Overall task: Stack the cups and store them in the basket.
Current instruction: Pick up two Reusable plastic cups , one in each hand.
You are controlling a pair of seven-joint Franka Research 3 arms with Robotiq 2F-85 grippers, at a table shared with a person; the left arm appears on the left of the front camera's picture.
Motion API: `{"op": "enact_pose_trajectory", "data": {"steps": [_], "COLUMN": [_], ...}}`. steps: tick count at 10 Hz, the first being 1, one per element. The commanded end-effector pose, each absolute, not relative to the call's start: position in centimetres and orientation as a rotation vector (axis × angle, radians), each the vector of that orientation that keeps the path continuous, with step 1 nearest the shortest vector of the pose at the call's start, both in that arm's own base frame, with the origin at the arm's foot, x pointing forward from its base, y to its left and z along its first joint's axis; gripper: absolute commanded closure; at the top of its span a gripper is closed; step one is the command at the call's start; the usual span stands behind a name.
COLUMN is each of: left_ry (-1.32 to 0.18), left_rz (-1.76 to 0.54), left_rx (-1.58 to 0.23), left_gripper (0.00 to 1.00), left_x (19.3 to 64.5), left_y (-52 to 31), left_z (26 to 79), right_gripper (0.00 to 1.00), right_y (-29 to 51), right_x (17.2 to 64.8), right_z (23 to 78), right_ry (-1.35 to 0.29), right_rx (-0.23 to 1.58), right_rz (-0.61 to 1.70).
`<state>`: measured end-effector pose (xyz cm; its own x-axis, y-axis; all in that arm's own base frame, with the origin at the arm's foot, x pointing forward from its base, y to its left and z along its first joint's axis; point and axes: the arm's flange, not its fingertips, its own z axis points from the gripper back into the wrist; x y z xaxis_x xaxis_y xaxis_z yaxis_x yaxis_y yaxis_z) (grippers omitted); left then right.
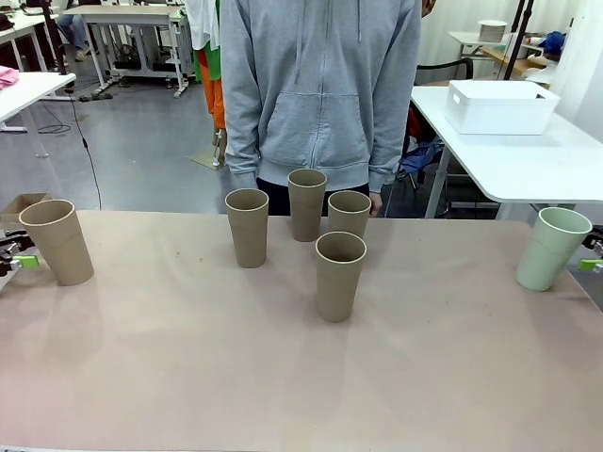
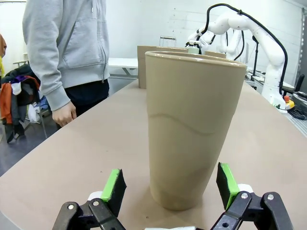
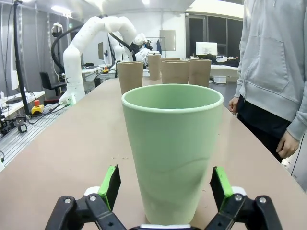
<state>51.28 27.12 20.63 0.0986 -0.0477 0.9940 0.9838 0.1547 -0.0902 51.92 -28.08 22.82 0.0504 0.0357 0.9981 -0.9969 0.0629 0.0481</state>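
A tan cup [image 1: 57, 242] stands at the table's far left, just ahead of the fingers of my open left gripper [image 2: 170, 186]; in the left wrist view this cup [image 2: 192, 129] is close, with a green pad [image 2: 114, 184] on either side, apart from it. The pale green cup [image 1: 553, 248] stands at the far right, just ahead of my open right gripper [image 3: 165, 188], whose pads point toward the cup [image 3: 172, 148] without touching. Several more tan cups cluster at mid-table: [image 1: 247, 227], [image 1: 306, 204], [image 1: 349, 214] and, nearest, [image 1: 339, 276]. The white basket [image 1: 501, 105] sits on a separate table at the back right.
A person in a grey hoodie [image 1: 320, 94] stands at the far edge behind the middle cups, hands hanging at the sides. The brown tabletop [image 1: 188, 358] is bare in front. The basket's white table [image 1: 528, 165] is beyond a gap from mine.
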Motion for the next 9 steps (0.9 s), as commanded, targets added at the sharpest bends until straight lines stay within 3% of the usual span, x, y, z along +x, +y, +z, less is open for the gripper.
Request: {"op": "enact_pose_trajectory", "data": {"steps": [1, 9], "left_ry": [-1.174, -1.194], "left_rz": [-1.083, -1.086], "left_rx": [-1.12, -1.128], "left_gripper": [0.0, 0.0], "left_x": [51.3, 51.8], "left_y": [27.4, 26.4], "left_z": [20.7, 20.4], "right_gripper": [0.0, 0.0], "right_y": [-26.5, -25.0], "right_x": [51.2, 51.5], "right_z": [23.1, 22.9], "right_ry": [-1.185, -1.175], "right_rx": [1.124, 1.145], "right_rz": [1.174, 1.142]}}
